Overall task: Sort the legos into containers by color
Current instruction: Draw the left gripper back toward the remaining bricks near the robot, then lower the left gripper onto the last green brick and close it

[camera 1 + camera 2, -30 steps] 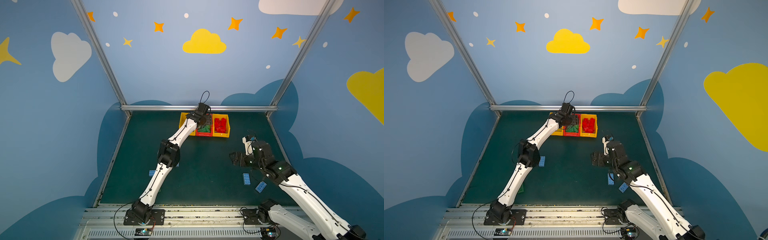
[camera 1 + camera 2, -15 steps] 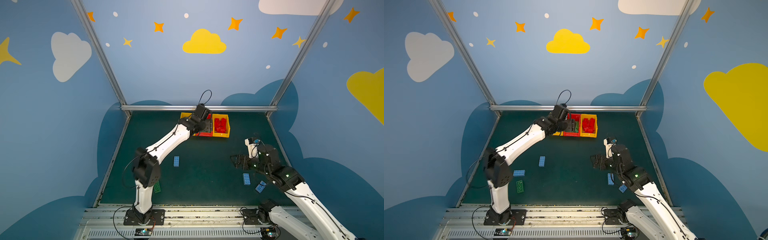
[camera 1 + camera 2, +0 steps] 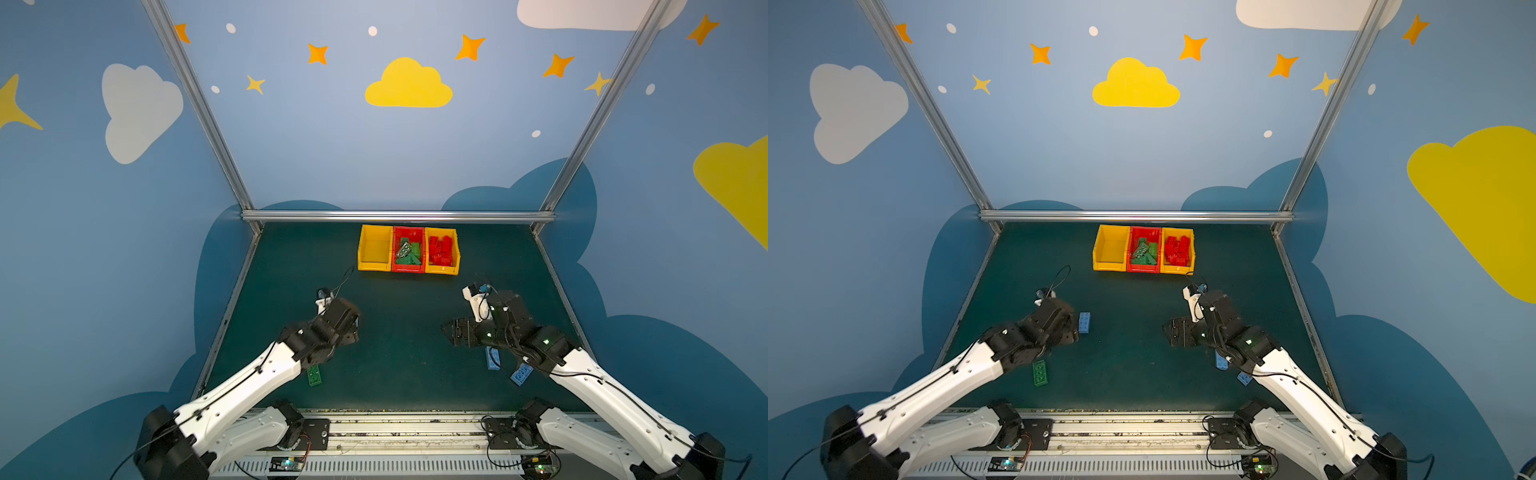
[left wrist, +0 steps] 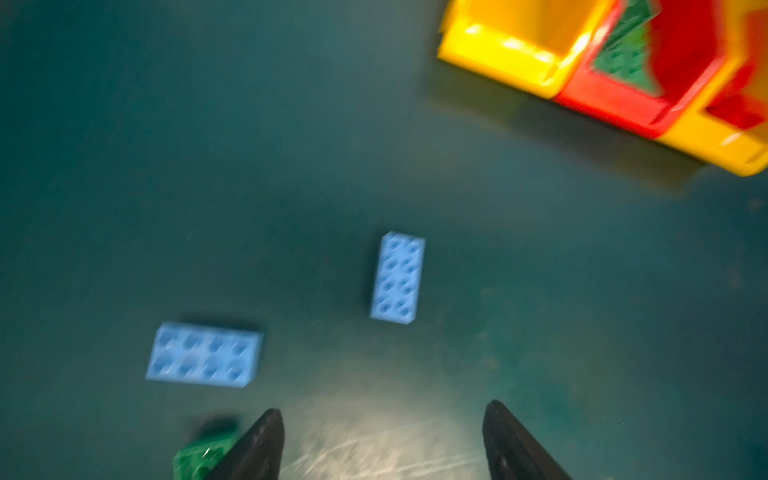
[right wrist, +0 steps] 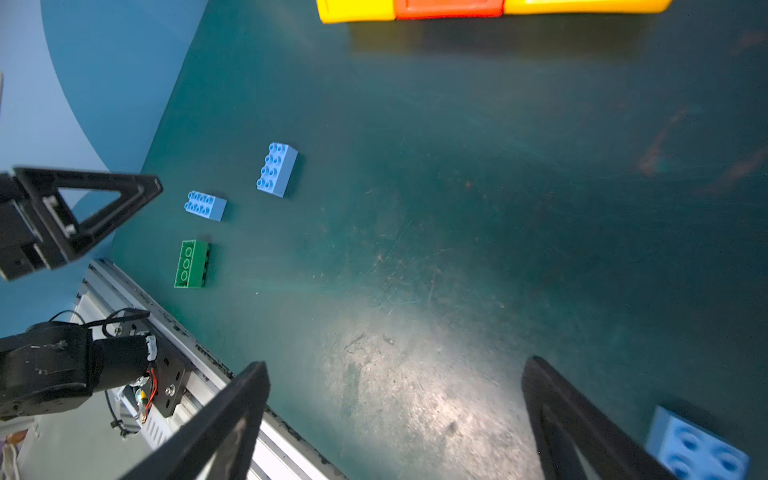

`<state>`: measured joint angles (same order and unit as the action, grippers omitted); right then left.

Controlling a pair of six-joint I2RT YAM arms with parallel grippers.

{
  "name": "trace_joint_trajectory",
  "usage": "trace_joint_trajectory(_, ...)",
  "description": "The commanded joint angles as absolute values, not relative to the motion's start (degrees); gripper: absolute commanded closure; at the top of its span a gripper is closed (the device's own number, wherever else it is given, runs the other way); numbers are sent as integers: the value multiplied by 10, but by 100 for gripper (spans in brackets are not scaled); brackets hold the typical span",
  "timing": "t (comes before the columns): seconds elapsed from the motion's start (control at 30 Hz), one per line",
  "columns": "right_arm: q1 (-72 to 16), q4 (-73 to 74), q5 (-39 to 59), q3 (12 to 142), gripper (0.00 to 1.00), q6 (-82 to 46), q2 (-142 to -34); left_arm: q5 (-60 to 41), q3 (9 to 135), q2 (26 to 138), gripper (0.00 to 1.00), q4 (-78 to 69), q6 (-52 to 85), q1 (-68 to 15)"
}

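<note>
Worktop [image 3: 399, 316] largest: dark green, scuffed pale in places, carrying everything else. Red bin [image 3: 408, 269] at its far edge, serving as the mark for every place below; holds a heap of green bricks [image 3: 409, 251]. Touching the red bin's left wall, empty yellow bin [image 3: 375, 253], bare inside. Touching the right wall, full yellow bin [image 3: 442, 270], packed with red bricks [image 3: 441, 249].

Left fingers [image 4: 262, 449]: well in front of the red bin and off to its left, spread apart, gripping nothing, only bare worktop between them. Right fingers [image 5: 232, 415]: well in front of the red bin and off to its right, spread wide, likewise gripping nothing.

Loose legos [image 5: 277, 169], five counted, all in front of the red bin. To its front left: first blue brick [image 3: 1084, 322] near the left fingers, second blue brick [image 4: 203, 354] beside it, hidden under the left arm [image 3: 257, 374] in both top views, and green brick [image 3: 1040, 372] farther from the red bin than either, hollow underside showing. To its front right: third blue brick [image 3: 493, 359] and fourth blue brick [image 3: 522, 373], close together, partly under the right arm [image 3: 582, 374].

Judged well past halfway. Red apparently done, with none seen on the worktop. Green one brick short. Blue not begun: all four on the worktop, presumably meant for the empty yellow bin.
</note>
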<state>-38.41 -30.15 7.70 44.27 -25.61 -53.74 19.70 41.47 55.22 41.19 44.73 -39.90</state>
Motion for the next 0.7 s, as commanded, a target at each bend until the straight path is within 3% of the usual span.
trace_joint_trajectory(0.0, -400, -274, 69, 450, 7, -260, -558, 220, 366, 520, 25, 464, 527, -400)
trace_joint_trajectory(0.67, -411, -272, 51, 453, 7, -250, -581, 220, 240, 548, 26, 411, 619, -385)
